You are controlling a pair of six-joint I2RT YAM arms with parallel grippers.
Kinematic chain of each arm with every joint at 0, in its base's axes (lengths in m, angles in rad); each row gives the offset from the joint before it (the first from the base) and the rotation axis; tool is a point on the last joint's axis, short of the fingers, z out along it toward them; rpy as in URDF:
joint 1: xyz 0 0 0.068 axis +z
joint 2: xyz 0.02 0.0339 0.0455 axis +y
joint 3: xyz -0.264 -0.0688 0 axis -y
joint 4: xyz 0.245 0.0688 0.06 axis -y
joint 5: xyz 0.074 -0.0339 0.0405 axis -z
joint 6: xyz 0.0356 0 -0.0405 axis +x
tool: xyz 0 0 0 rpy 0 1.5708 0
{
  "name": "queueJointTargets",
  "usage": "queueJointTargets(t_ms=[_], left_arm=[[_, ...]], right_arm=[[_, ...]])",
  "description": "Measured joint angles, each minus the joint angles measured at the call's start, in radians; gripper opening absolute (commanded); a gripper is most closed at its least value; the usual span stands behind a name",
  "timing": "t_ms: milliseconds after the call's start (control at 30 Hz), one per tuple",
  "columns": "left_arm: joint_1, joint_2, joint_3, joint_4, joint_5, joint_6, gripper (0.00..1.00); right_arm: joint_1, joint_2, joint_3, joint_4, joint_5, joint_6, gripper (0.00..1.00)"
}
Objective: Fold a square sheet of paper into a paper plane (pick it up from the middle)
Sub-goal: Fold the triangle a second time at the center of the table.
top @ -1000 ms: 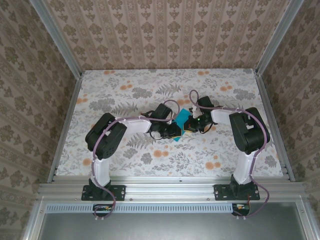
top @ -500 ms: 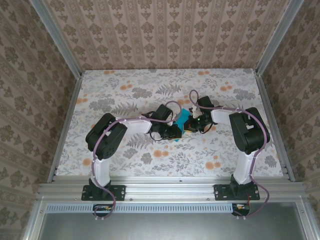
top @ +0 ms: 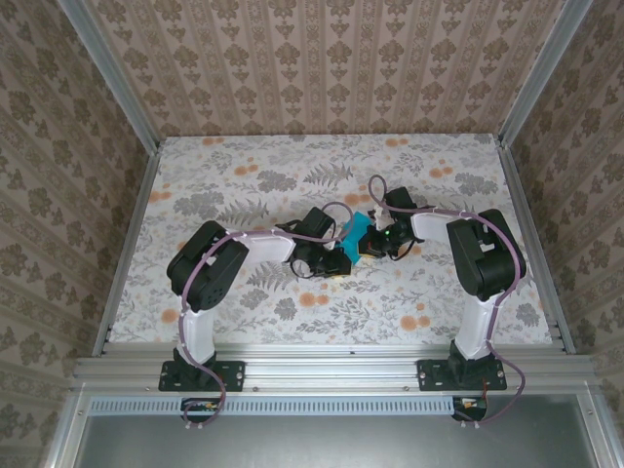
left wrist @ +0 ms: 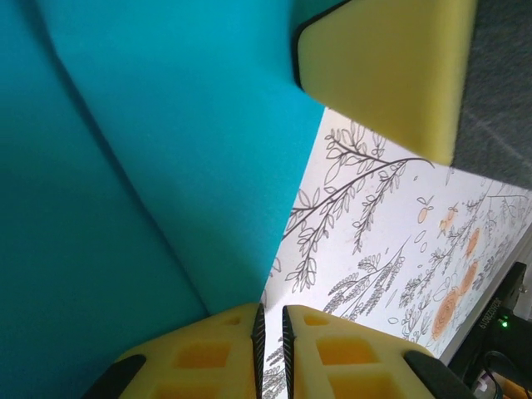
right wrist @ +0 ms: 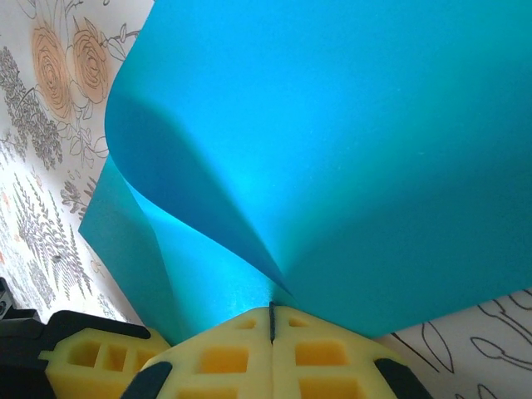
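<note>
While right wrist shows right end effector (right wrist: 272, 314) clamping paper (right wrist: 332, 125) | left end effector (left wrist: 273, 322): narrow, grip unclear

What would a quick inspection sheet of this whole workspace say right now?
Surface: floral-patterned table, flat.
Job's things: teal square sheet of paper, held up mid-table and curled; no plane shape yet.
Clutter: nothing seen.
Grippers: right gripper fingers shut on the sheet; left gripper fingers almost together at the sheet's edge, grip unclear.
Cables: purple cables run along both arms.
Surroundings: wallpapered walls on three sides, metal frame at the near edge.
</note>
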Motion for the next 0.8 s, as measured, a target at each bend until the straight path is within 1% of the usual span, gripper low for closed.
queueJointTargets(t_ms=[400, 800], left_arm=[[0.000, 0.000, -0.010, 0.011, 0.013, 0.031, 0.17], [0.008, -0.026, 0.002, 0.006, 0.061, 0.015, 0.17]], right_arm=[[0.002, 0.004, 0.009, -0.014, 0.003, -0.007, 0.06], [0.008, 0.006, 0.017, -0.031, 0.007, -0.012, 0.06]])
